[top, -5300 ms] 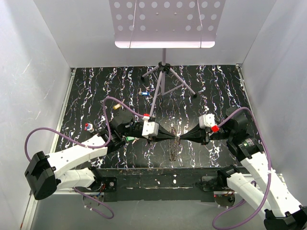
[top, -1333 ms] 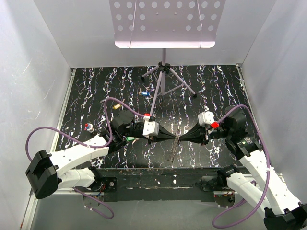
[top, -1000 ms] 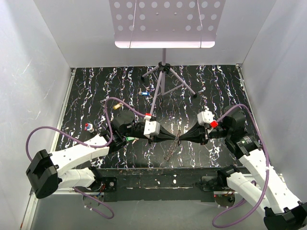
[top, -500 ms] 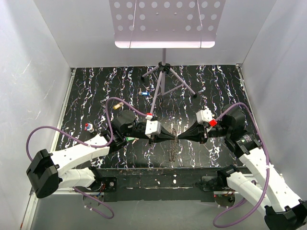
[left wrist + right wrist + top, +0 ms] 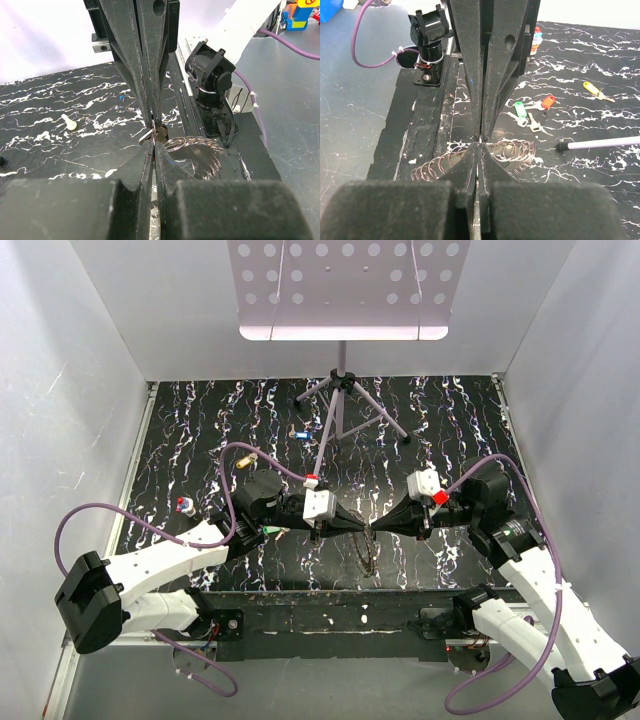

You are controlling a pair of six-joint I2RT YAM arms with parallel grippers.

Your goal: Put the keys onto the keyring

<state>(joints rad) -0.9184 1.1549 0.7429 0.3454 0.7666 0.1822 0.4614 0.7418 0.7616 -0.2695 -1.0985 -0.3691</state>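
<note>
The step in hand looks like the threading itself, working a key onto the ring in mid-air above the counter [image 5: 450, 430]. The left end effector [image 5: 360, 528] and the right end effector [image 5: 374, 529] meet tip to tip over the near middle of the counter, each with its fingers pressed tightly together. The keyring [image 5: 368, 553] hangs just below that meeting point, edge-on from above. In the wrist views it shows as a coiled, toothed loop spreading to either side of the fingertips. A small brass-coloured piece [image 5: 160, 134], most likely the head of a key, sits right at the junction between the two sets of tips, touching or almost touching the ring. I cannot tell which end effector pinches the ring and which the key, because the fingers hide the contact. Other keys lie loose on the counter, well apart from the ring: a green-headed key [image 5: 520, 108], an orange-headed key [image 5: 548, 101] and a yellow-headed key [image 5: 592, 89]. By my judgement the next move calls for small, careful wrist rotation, so that the key's hole follows the split coil round without either pinch slipping. After that the ring needs a firm hold while another key is fetched.
</note>
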